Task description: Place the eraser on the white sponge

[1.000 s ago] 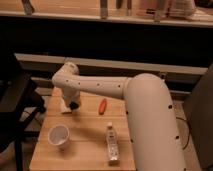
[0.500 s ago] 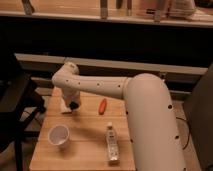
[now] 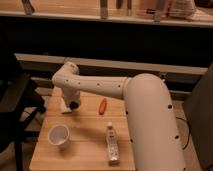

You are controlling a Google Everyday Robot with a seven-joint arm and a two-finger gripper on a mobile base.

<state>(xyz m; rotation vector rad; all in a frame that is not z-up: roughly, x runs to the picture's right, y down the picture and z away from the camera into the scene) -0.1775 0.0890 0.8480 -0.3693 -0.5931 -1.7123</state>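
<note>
Eraser (image 3: 74, 105) is the item under inspection; entries run left to right across the counter (image 3: 85, 131).

1. White cup (image 3: 58, 135): upright on the near-left part of the counter, well apart from the work.
2. White sponge (image 3: 64, 105): a pale flat pad at the far-left part of the counter, directly under the end of the arm and partly hidden by it.
3. Hand (image 3: 70, 103): over the sponge, above counter level. Whether it is spread or pressed together cannot be told.
4. Eraser, detail: not to be made out in the view. Whether it lies on the pad, beside it, or is held cannot be told.
5. Orange oblong object (image 3: 102, 106): lying on the counter to the right, apart from the sponge.
6. Clear bottle (image 3: 112, 145): lying on its side near the front edge.

Handling assessment (judgement only): the eraser should be light, stiff and rubbery, so slip is unlikely. Being tiny, it is best pinched across its short sides, centred. The sponge is soft and will give, so the eraser should be let go low and over the middle of the pad, or it may tip off the edge.
</note>
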